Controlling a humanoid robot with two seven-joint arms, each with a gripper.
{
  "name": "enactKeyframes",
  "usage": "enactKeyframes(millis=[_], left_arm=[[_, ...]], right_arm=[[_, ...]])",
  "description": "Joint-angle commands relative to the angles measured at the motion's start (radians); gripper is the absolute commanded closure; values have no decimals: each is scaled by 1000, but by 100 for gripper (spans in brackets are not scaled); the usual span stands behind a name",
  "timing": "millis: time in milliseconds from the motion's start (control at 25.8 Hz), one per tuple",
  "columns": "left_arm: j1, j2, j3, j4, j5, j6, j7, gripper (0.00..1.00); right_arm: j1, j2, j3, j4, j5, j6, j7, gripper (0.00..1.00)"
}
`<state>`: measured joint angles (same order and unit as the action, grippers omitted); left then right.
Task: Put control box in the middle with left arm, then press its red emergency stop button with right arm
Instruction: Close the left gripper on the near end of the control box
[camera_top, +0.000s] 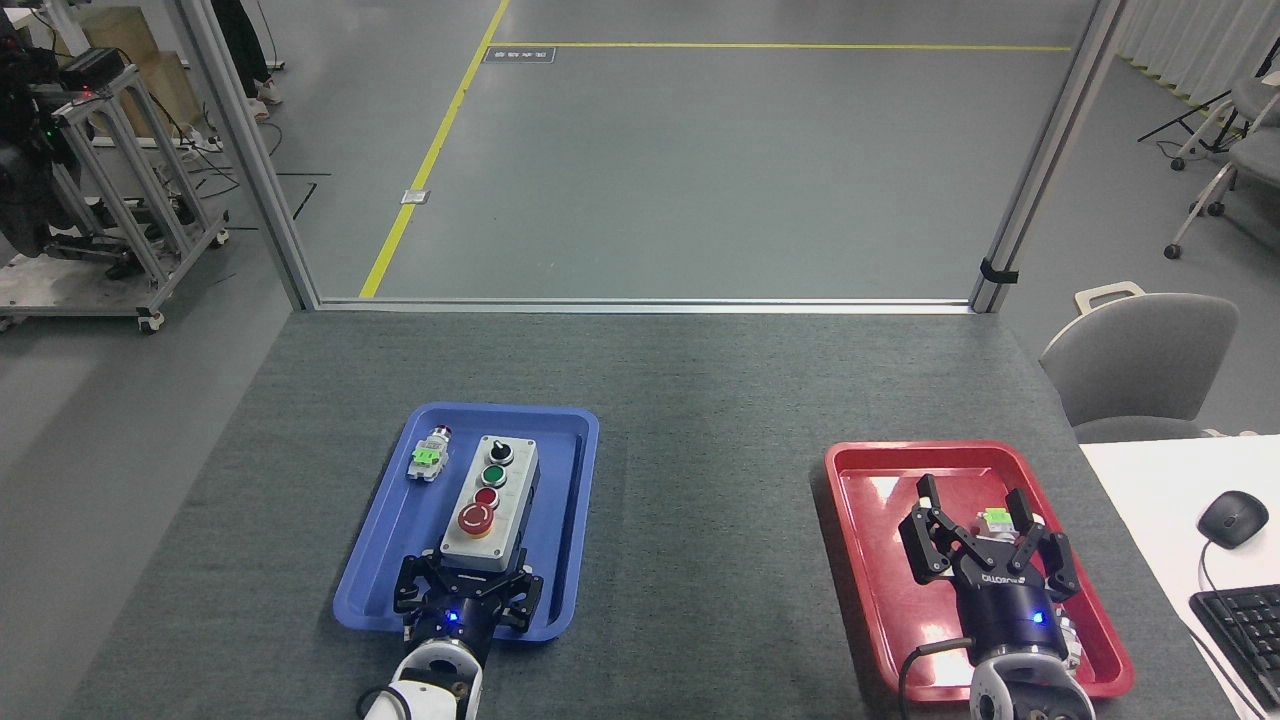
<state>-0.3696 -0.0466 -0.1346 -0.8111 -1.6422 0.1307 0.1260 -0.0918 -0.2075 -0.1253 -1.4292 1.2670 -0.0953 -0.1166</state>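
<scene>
From the head view, the control box (489, 504) lies lengthwise in the blue tray (385, 540) on my left side of the worktop (700, 420). Its red emergency stop button (477, 517) is the control nearest me. A small loose switch part (427, 458) with a green tag sits just beside the box, toward the tray's far left corner. My left hand (466, 587) is at the box's near end with its claws spread to either side of that end; I cannot tell whether they touch it. My right hand (985, 535) hangs over the red tray (870, 560), its fingers spread open well above a small green-tagged part (996, 517), not pinching it as far as I can see. The bare middle of the worktop lies between the two trays.
</scene>
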Motion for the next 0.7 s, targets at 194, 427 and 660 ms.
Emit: enactKeyframes(millis=[194,427,660], left_arm=[[-61,11,-2,69,28,-5,-3,51],[-60,17,-2,35,25,-14,7,100],[67,44,-2,-321,35,-74,3,100]], right_arm=[[0,2,1,-1,0,0,0,0],[-2,2,0,-1,0,0,0,0],[-2,2,0,-1,0,0,0,0]])
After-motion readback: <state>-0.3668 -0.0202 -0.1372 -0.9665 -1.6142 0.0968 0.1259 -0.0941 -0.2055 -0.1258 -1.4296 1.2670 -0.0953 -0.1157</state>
